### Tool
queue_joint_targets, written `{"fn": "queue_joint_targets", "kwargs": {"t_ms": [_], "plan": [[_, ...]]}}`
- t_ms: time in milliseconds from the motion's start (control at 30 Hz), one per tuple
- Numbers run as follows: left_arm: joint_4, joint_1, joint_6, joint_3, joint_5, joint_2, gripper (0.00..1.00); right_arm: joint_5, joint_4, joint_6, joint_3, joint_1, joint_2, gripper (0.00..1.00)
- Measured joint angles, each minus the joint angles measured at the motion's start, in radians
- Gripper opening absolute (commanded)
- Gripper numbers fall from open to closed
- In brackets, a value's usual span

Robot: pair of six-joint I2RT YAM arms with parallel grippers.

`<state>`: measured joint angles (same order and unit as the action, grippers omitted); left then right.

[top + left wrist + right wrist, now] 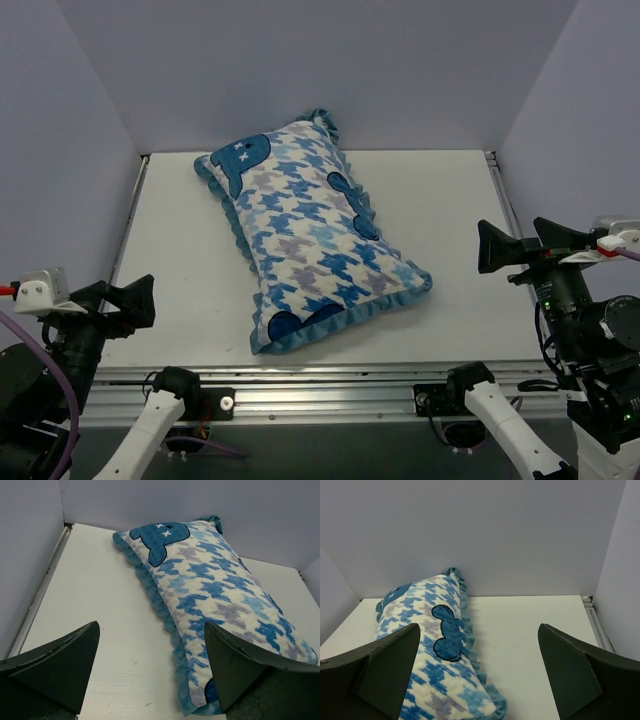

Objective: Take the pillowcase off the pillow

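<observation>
The pillowcase [305, 235], blue, lilac and white houndstooth with dark blue cartoon shapes and a blue ruffled edge, lies stuffed and diagonal across the middle of the white table. It covers the pillow fully, so the pillow is hidden. The pillowcase also shows in the left wrist view [215, 590] and the right wrist view [437, 665]. My left gripper [138, 300] is open and empty at the near left, apart from the pillowcase. My right gripper [515, 245] is open and empty at the right, also apart from it. In the wrist views both grippers [152, 667] [480, 672] stand wide open.
The white table [180, 290] is walled by grey panels at the back and both sides. A metal rail [320, 385] runs along the near edge, with the arm bases below it.
</observation>
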<state>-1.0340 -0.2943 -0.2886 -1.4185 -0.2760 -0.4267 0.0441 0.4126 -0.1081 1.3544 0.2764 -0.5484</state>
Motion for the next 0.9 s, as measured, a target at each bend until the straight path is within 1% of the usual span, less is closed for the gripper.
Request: {"fn": "queue_joint_targets", "kwargs": {"t_ms": [200,367,533,667,767,900], "plan": [[0.006,0.000,-0.024,0.049,0.032,-0.045,0.94,-0.015,-0.029,-0.029,-0.047,0.000,-0.019,1.00],[0.037,0.000,-0.053,0.099,0.072,-0.111,0.94,-0.041,-0.043,-0.067,-0.072,0.000,-0.107,1.00],[0.091,0.000,-0.092,0.151,0.090,-0.197,0.94,-0.062,-0.047,-0.114,-0.103,0.000,-0.276,1.00],[0.153,0.000,-0.126,0.187,0.108,-0.296,0.94,-0.119,-0.055,-0.133,-0.108,0.000,-0.438,1.00],[0.222,0.000,-0.156,0.217,0.135,-0.387,0.94,-0.183,-0.084,-0.152,-0.109,0.000,-0.563,1.00],[0.349,0.000,-0.208,0.269,0.180,-0.528,0.94,-0.262,-0.164,-0.190,-0.098,0.000,-0.735,1.00]]}}
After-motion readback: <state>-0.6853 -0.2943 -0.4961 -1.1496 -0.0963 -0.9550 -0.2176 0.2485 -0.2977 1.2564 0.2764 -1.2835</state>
